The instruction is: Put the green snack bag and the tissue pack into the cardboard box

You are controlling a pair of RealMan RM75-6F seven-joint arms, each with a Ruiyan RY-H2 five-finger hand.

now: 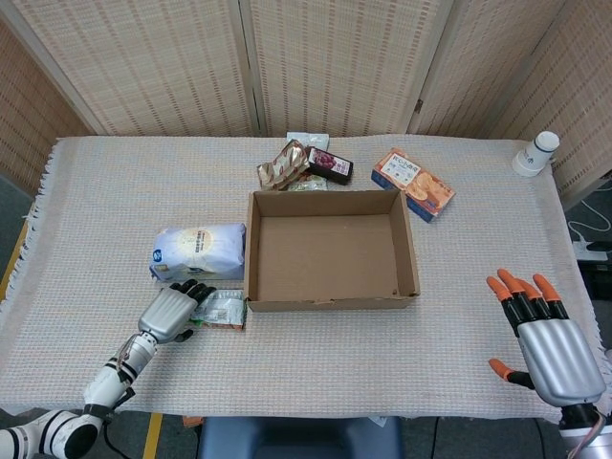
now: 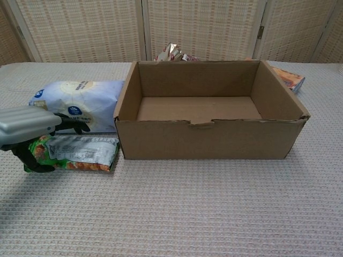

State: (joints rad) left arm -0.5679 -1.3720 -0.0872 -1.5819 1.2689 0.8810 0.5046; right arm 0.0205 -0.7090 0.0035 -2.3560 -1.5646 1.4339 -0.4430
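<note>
The green snack bag (image 1: 222,310) (image 2: 80,152) lies flat on the cloth just left of the cardboard box's (image 1: 330,304) (image 2: 209,139) front corner. Behind it, against the box's left wall, rests the white and blue tissue pack (image 1: 199,251) (image 2: 80,99). My left hand (image 1: 174,308) (image 2: 27,124) hovers over the bag's left end, dark fingers stretched above it and the thumb down by its edge; no grip shows. The box is empty and open at the top. Far right near the table's front edge, my right hand (image 1: 540,330) has its fingers spread and holds nothing.
Behind the box lie a crinkled brown snack packet (image 1: 282,164), a dark packet (image 1: 330,165) and an orange carton (image 1: 413,184). A white bottle (image 1: 535,153) stands at the far right corner. Woven screens close off the back.
</note>
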